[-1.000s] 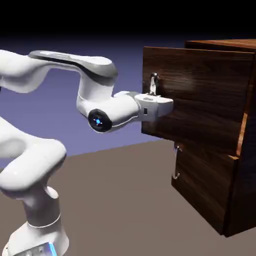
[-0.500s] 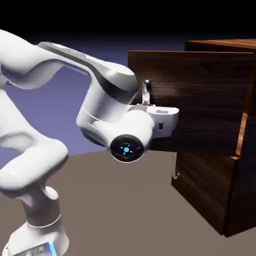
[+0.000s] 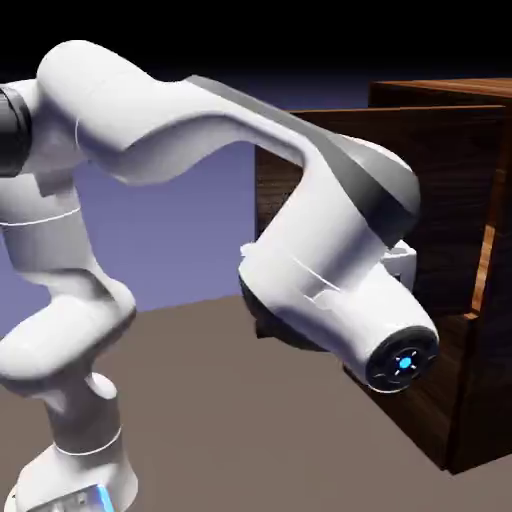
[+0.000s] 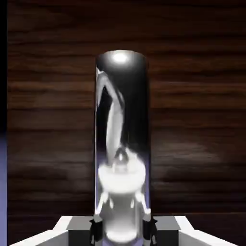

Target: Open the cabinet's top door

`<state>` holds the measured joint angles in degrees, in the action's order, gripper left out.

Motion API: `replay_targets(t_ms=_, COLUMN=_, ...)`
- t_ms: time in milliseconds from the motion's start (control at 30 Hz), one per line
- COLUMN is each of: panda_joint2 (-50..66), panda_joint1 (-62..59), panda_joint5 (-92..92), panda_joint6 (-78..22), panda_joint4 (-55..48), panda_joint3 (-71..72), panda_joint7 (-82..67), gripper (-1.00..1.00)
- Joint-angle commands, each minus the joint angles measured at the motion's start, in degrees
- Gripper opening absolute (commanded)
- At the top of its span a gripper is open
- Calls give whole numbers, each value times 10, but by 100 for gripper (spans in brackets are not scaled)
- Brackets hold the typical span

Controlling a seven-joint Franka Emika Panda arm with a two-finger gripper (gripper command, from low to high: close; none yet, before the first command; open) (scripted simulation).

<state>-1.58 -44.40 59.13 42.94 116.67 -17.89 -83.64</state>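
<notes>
Tool (image 4: 123, 231): closed on handle, one tip each side.
Handle (image 4: 122, 139): gripped, likely for leverage.
Top door (image 3: 445, 190): ajar; probably needs more swing.

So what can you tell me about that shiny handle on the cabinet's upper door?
The handle is a slim upright bar, smooth and mirror-like, apparently polished metal, with bright glints and pale curved reflections. It is mounted on the dark wood-grain upper door, which stands swung open. The claw is closed on it, one fingertip on each side. From outside, the robot's arm hides it.
</notes>
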Motion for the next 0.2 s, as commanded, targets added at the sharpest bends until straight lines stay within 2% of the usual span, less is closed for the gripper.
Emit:
replay_targets(t_ms=0, panda_joint2=17, panda_joint1=-2, panda_joint5=-5, panda_joint6=-15, panda_joint4=-21, panda_joint3=0, panda_joint7=-6, gripper=-100)
replay_targets(t_ms=133, panda_joint2=70, panda_joint1=-7, panda_joint5=-21, panda_joint6=-61, panda_joint4=-87, panda_joint3=0, panda_joint7=-23, gripper=-100)
replay_targets(t_ms=167, panda_joint2=70, panda_joint1=-7, panda_joint5=-21, panda_joint6=-61, panda_joint4=-87, panda_joint3=0, panda_joint7=-23, gripper=100)
